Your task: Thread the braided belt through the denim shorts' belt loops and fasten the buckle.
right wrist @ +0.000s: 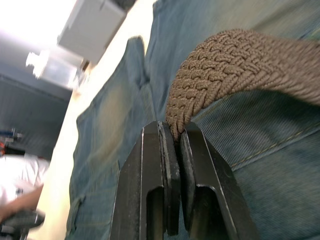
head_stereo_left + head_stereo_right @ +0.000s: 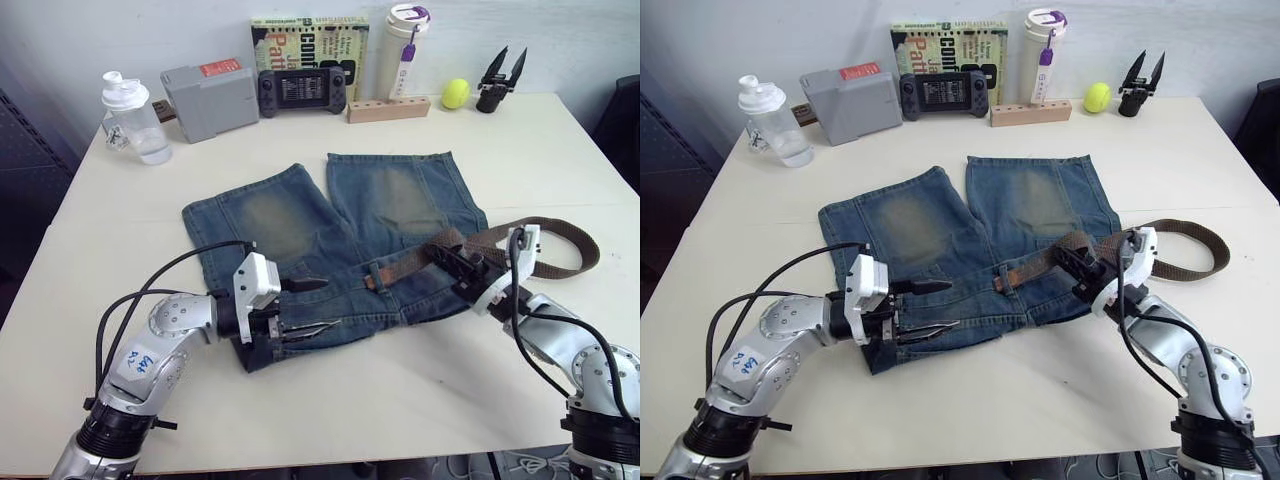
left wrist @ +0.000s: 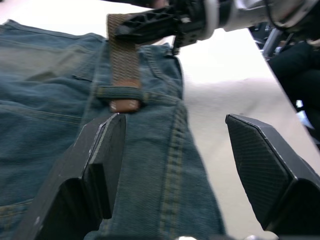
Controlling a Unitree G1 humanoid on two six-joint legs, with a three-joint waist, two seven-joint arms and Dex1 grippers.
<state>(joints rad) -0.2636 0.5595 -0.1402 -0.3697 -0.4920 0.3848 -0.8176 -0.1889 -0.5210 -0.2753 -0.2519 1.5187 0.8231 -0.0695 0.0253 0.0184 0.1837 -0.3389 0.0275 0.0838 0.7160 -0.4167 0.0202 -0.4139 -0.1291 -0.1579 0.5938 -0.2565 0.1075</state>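
The denim shorts [image 2: 330, 240] lie flat on the table [image 2: 540, 150], waistband toward me. The braided belt [image 2: 560, 235] curves in from the right across the waistband. Its brown leather tip [image 3: 124, 105] pokes out from under one of the belt loops [image 3: 122, 93] near the middle. My right gripper [image 2: 440, 252] is shut on the braided strap [image 1: 225, 65] just right of that loop. My left gripper [image 2: 330, 303] stands open over the waistband on the left, both fingers clear of the denim. The buckle is hidden.
Along the far edge stand a shaker bottle [image 2: 135, 118], a grey box [image 2: 210, 100], a game console [image 2: 303, 90], a book [image 2: 308, 45], a white tumbler [image 2: 403, 50], a wooden block [image 2: 388, 108], a yellow ball [image 2: 455, 93] and a black tool [image 2: 503, 78]. A person [image 1: 15, 195] is beside the table.
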